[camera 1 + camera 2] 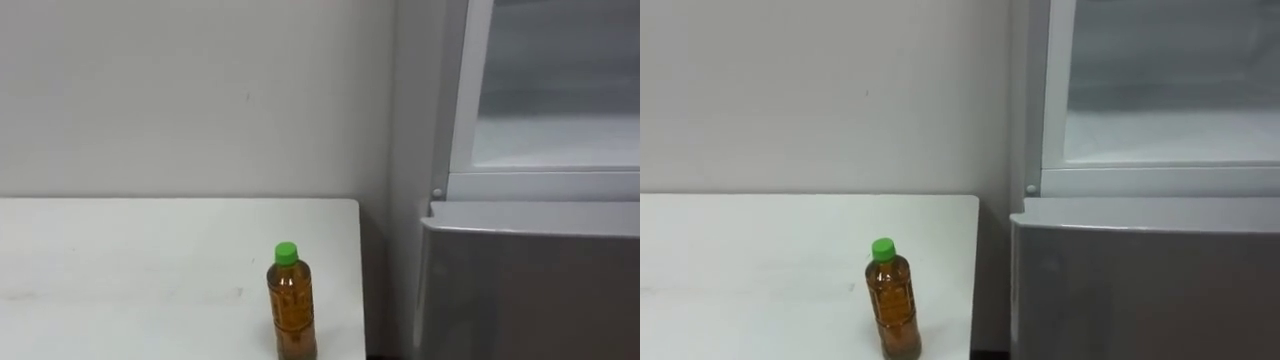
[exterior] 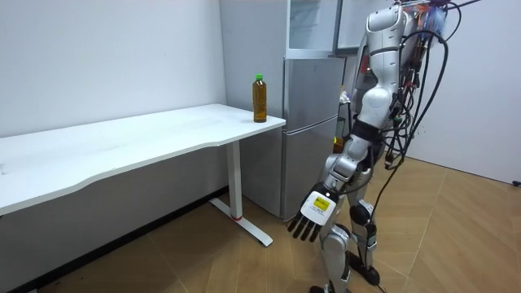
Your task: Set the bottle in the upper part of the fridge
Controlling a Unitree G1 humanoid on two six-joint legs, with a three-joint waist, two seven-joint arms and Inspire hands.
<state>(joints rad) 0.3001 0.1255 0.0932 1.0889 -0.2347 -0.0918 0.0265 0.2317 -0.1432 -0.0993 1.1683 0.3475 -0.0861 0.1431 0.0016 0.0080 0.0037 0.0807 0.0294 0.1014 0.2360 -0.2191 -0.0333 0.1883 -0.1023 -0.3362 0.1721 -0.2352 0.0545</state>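
The bottle [image 1: 292, 305] stands upright on the white bench [image 1: 120, 270], close to the bench's right end and near its front edge as the eye views show it. It has a green cap and holds amber liquid, with a clear label round its body. Nothing touches it.

Just right of the bench, with a narrow gap between, stands the grey fridge [image 1: 530, 290]. Its lower door is closed. Above that, the upper compartment [image 1: 560, 100] shows a pale inside behind a white frame; I cannot tell from these views how its door stands. A plain pale wall [image 1: 200, 90] runs behind both bench and fridge.

In the room view the robot stands on the wood floor [image 2: 456, 228] in front of the fridge, facing the wall, a step back from the bench's end. Its left arm hangs down at its side, and the left hand [image 2: 313, 213] is low, about level with its thigh, well apart from the bottle and below the bench top. The fingers point down, loose and nearly straight, and the hand holds nothing
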